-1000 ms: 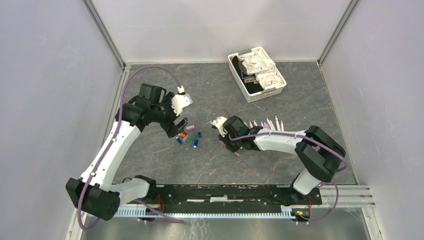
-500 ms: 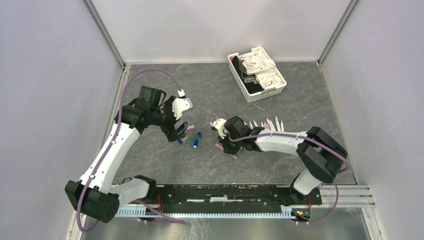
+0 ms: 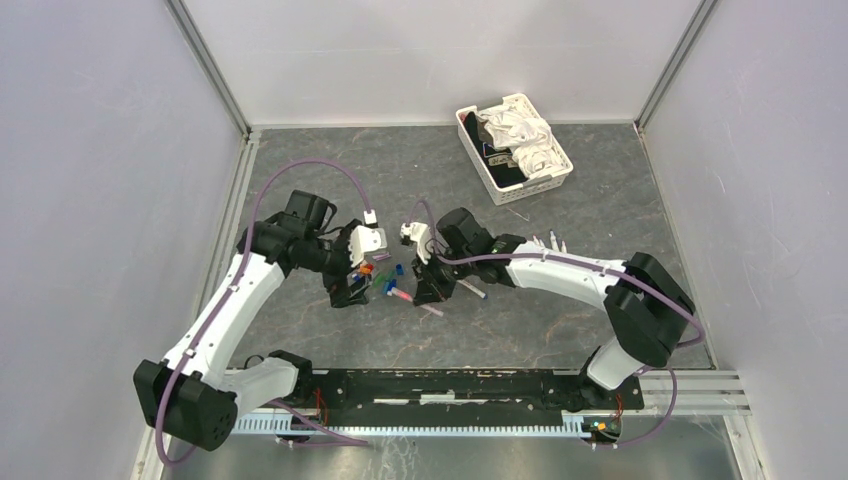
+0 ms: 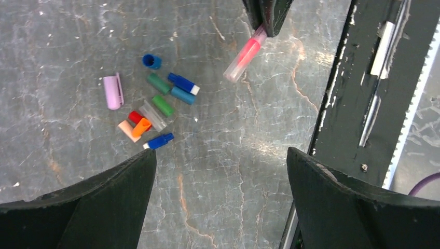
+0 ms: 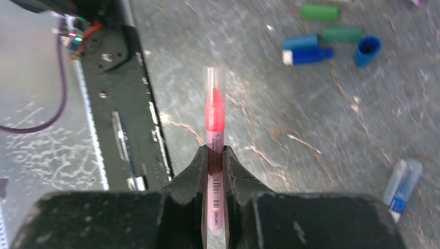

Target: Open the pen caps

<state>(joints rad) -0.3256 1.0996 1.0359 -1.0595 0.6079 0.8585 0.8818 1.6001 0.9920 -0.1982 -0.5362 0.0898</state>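
Gripping a pink pen, the right gripper has its jaws pinched narrow on the pink barrel. The pen's clear cap is on, over the pink tip, and points away from the wrist. From the left wrist view the pen hangs slanted from the right fingers; it seems clear of the table, though contact is hard to judge.

Left gripper: jaws spread wide, nothing between them, poised over the table just beside the loose pen caps. The caps are blue, green, red, orange, peach and lilac, bunched together and some touching.

More pens lie in a row by the right forearm. A white basket of cloth sits at the far side, well apart.
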